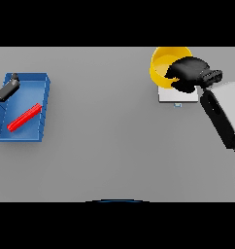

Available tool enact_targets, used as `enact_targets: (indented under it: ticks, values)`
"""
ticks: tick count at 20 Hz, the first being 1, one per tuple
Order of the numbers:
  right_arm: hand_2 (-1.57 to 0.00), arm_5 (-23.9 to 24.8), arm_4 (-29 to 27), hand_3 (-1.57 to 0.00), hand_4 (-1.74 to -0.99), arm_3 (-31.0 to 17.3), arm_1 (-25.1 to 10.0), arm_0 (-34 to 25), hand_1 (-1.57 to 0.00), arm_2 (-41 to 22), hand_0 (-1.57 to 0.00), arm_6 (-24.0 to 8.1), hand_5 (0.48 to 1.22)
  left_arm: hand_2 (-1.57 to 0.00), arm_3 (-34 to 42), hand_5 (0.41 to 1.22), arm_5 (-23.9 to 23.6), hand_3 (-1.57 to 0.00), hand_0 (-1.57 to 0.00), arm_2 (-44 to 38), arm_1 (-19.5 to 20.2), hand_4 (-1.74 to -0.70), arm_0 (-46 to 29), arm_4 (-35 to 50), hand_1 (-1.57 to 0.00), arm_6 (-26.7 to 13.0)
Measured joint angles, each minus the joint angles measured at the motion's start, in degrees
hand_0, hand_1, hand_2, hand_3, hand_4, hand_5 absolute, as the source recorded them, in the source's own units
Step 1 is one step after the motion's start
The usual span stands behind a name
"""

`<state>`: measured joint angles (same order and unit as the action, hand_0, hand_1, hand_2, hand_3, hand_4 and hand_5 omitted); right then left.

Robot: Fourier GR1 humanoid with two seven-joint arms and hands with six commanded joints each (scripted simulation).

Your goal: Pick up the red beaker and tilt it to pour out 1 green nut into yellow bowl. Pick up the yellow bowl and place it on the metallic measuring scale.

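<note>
The yellow bowl (pixel 163 65) is at the far right of the table, over the back part of the metallic measuring scale (pixel 176 95). My right hand (pixel 190 72) has its dark fingers curled round the bowl's right rim and hides that side. Whether the bowl rests on the scale or hangs just above it cannot be told. The red beaker (pixel 25 117) lies on its side inside the blue tray (pixel 21 107) at the left. My left hand (pixel 8 88) shows at the left edge, over the tray's back left corner. No green nut shows.
The blue tray's walls stand around the beaker at the left edge. The scale has a small tab (pixel 177 104) on its front side. My right forearm (pixel 222 113) slants in from the right edge.
</note>
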<state>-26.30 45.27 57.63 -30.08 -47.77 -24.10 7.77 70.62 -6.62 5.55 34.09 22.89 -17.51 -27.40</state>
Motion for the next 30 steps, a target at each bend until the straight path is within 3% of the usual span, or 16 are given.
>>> enact_targets:
  ticks: [7,12,16,18,20,21,23,25,27,30]
  values:
    - [-1.41,7.99,2.97,-1.35,-1.741,-14.35,0.94,-1.66,-1.57,1.49,-1.57,3.39,1.221,0.0,0.7,0.682,-0.04,0.0,0.0,0.15,0.19,-0.72,-1.28,-0.33,0.0,-0.27]
    - [-1.36,9.69,3.16,-1.34,-1.741,-19.6,2.67,-2.11,-1.57,2.2,-1.57,4.48,1.221,0.0,0.32,0.675,-0.13,0.0,0.0,0.19,-0.03,-0.73,-0.54,-0.45,0.0,-0.53]
    - [-1.33,11.06,2.74,-1.46,-1.741,-22.02,2.85,-2.2,-1.57,2.88,-1.5,6.89,1.221,0.0,-1.53,0.669,-0.13,0.0,0.0,0.35,-0.12,-0.72,0.15,-0.85,0.0,-0.06]
    - [-1.38,10.75,2.58,-1.39,-1.734,-22.39,3.05,-2.46,-1.5,2.91,-1.45,7.05,1.221,0.0,-1.02,0.667,0.19,0.0,0.0,0.22,0.28,-0.72,-0.34,-0.61,0.0,0.63]
    - [-1.45,10.01,2.3,-1.1,-1.737,-22.08,3.52,-2.56,-1.48,3.05,-1.49,6.3,1.221,0.0,-0.87,0.671,0.08,0.0,0.0,0.33,-0.01,-0.72,0.51,-0.69,0.0,0.16]
    - [-1.29,10.24,2.32,-0.99,-1.688,-22.51,3.42,-2.44,-1.34,3.18,-1.44,6.69,1.221,0.0,-1.09,0.671,-0.13,0.0,0.0,0.52,-0.11,-0.72,0.68,-1.05,0.0,-0.02]
    - [-0.92,9.91,2.54,-0.8,-1.629,-22.38,3.88,-2.45,-0.88,3.11,-0.99,5.61,1.08,0.0,-0.3,0.668,0.13,0.0,0.0,0.74,-0.02,-0.72,0.27,-1.09,0.0,-0.4]
    - [-0.66,9.23,3.12,-0.66,-1.593,-22.46,3.56,-2.85,-0.56,2.59,-0.63,5.91,0.987,0.0,-0.38,0.666,0.22,0.0,0.0,0.67,-0.13,-0.72,0.18,-0.86,0.0,-0.29]
    - [-0.46,8.73,4.0,-0.55,-1.567,-22.68,3.36,-2.8,-0.36,1.56,-0.41,6.45,0.929,0.0,-0.27,0.663,-0.31,0.0,0.0,0.58,-0.39,-0.72,-0.33,-0.82,0.0,0.28]
    - [-0.24,9.72,4.84,-0.43,-1.552,-23.18,3.37,-3.59,-0.18,0.75,-0.21,8.65,0.876,0.0,-1.3,0.664,-0.34,0.0,0.0,0.64,-0.6,-0.72,0.48,-1.04,0.0,-0.76]
